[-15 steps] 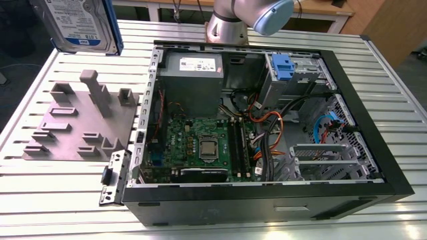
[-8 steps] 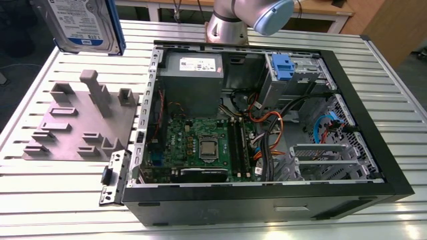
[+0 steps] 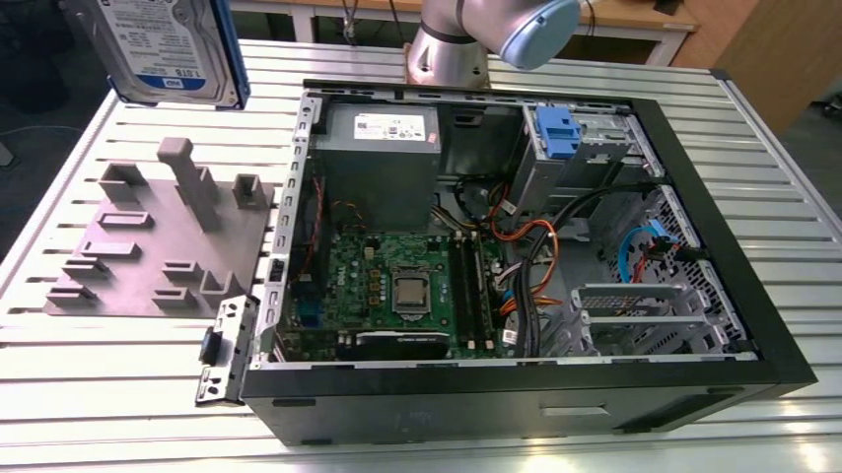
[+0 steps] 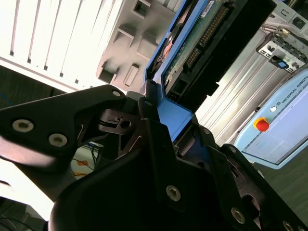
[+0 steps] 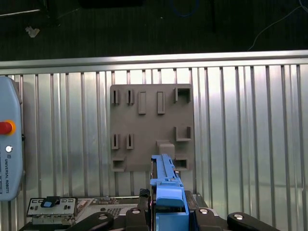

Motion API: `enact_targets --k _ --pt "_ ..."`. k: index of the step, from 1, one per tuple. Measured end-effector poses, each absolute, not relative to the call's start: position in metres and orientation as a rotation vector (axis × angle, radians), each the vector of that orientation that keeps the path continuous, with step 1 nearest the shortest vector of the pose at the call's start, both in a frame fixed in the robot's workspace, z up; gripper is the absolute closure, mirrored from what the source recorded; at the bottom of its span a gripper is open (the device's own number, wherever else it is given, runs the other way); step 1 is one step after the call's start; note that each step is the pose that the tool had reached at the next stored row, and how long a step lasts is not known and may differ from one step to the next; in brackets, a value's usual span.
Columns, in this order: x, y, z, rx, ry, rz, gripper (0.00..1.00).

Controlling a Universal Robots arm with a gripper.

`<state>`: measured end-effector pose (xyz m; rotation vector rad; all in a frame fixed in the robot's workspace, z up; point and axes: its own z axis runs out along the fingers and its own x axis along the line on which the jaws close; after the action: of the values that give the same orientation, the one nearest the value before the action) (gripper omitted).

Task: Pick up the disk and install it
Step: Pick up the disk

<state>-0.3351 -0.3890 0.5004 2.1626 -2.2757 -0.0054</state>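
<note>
The disk [image 3: 165,49], a silver drive with a white-and-blue label and blue rails, hangs in the air at the exterior view's upper left, above the table beside the open computer case [image 3: 736,325]. In the second wrist view my gripper [image 4: 175,120] is shut on the disk [image 4: 192,43] at its blue rail end, with the green circuit side showing. The first wrist view shows the disk [image 5: 163,173] edge-on between the black fingers [image 5: 144,195] of the gripper [image 5: 168,202], over the grey fixture plate [image 5: 151,127].
The grey fixture plate [image 3: 145,246] with upright pegs lies on the slatted table left of the case. Inside the case are a grey power supply [image 3: 379,133], a motherboard [image 3: 394,286], cables and a drive bay with a blue latch [image 3: 559,133]. A pendant [image 5: 7,144] lies nearby.
</note>
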Motion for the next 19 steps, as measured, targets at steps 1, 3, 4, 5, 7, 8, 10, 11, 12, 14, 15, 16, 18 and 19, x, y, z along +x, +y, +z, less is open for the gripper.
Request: enact_targets --k 1,3,4,5,7,8,10,11,12,14,15,16,18,19 --pt "-0.3349 -0.3890 0.5004 2.163 -2.276 -0.005 0.64" --pt "-0.3346 -0.3890 0.5004 2.163 -2.276 -0.005 0.64" --pt "-0.3345 -0.3890 0.5004 2.163 -2.276 -0.005 0.64" --pt "-0.3344 -0.3890 0.5003 2.163 -2.276 -0.005 0.64" --pt "-0.3340 -0.3890 0.5004 2.163 -2.276 -0.005 0.64" --pt "-0.3336 -0.3890 0.5004 2.163 -2.276 -0.005 0.64" --pt "-0.3324 -0.3890 0.5004 2.163 -2.276 -0.005 0.64" --pt "-0.3319 -0.3890 0.5004 2.163 -2.276 -0.005 0.64" --pt "-0.3311 -0.3890 0.5003 2.163 -2.276 -0.005 0.64" --pt "-0.3298 -0.3890 0.5004 2.163 -2.276 -0.005 0.64" --pt "-0.3292 -0.3890 0.5004 2.163 -2.276 -0.005 0.64" --pt "-0.3290 -0.3890 0.5004 2.163 -2.276 -0.005 0.64" --pt "-0.3290 -0.3890 0.5003 2.163 -2.276 -0.005 0.64" --pt "-0.3289 -0.3890 0.5004 2.163 -2.276 -0.005 0.64"
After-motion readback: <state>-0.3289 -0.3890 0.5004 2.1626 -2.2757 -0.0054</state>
